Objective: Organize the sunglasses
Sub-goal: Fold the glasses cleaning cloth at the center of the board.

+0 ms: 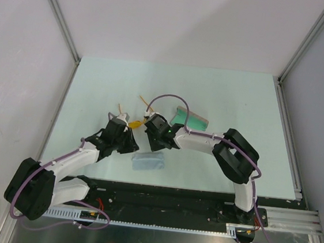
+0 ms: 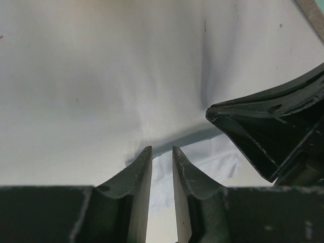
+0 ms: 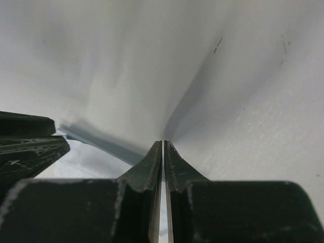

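The sunglasses (image 1: 134, 123) have orange-yellow lenses and thin orange arms that stick out toward the far side. They lie at mid-table between my two wrists and show in neither wrist view. My left gripper (image 1: 130, 146) (image 2: 162, 148) has its fingers a narrow gap apart with nothing between them, pointing at the light blue cloth (image 1: 148, 161) (image 2: 202, 162). My right gripper (image 1: 148, 140) (image 3: 163, 142) is shut, with nothing seen in it, just right of the sunglasses. The speckled case (image 1: 189, 120) with teal lining lies open behind my right arm.
The cloth also shows at the lower left of the right wrist view (image 3: 86, 159). My right gripper's body (image 2: 273, 131) fills the right of the left wrist view. The table (image 1: 234, 100) is pale green, with metal rails along its right and left edges.
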Motion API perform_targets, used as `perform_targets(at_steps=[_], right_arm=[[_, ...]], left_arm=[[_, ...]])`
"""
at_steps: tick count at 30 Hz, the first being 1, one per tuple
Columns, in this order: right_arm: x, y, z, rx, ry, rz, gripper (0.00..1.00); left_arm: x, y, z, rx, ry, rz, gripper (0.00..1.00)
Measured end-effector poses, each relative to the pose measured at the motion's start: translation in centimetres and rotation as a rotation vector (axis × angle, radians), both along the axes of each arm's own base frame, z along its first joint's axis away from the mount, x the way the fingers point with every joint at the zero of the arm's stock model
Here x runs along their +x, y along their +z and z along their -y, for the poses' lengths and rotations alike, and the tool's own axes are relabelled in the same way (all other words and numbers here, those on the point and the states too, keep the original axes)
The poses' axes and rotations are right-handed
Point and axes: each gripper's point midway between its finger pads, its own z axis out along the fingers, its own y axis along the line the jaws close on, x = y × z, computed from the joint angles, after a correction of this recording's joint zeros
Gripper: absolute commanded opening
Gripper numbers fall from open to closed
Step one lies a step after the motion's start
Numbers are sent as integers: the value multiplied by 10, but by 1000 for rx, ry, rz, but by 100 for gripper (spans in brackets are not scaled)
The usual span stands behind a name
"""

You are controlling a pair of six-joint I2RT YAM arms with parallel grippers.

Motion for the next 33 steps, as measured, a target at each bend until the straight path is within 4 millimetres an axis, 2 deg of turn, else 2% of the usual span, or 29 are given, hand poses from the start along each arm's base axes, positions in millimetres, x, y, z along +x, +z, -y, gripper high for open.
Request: perform_targets(at_steps=[6,9,16,21,25,31,33], right_arm=[[-7,-8,4,-31,10,-31,9],[-12,-8,5,-40,19,-41,14],[-22,-9,5,-63,46,-57,30],[-29,-8,9,-84,57,-65,34],[-33,-5,13,-106,61,-60,44],[-34,6,19,-124,53,-32,53],[-32,10,19,-121,45,-20,56]], left_arm=[[1,0,-1,4,4,1,28],[1,-1,-2,9,8,1,28],[1,-4,-3,17,11,-6,29],[1,-4,-3,18,11,-8,29],[1,-5,-3,19,11,-8,29],[0,-6,-3,22,10,-14,32],[0,-7,-3,22,10,-15,37]])
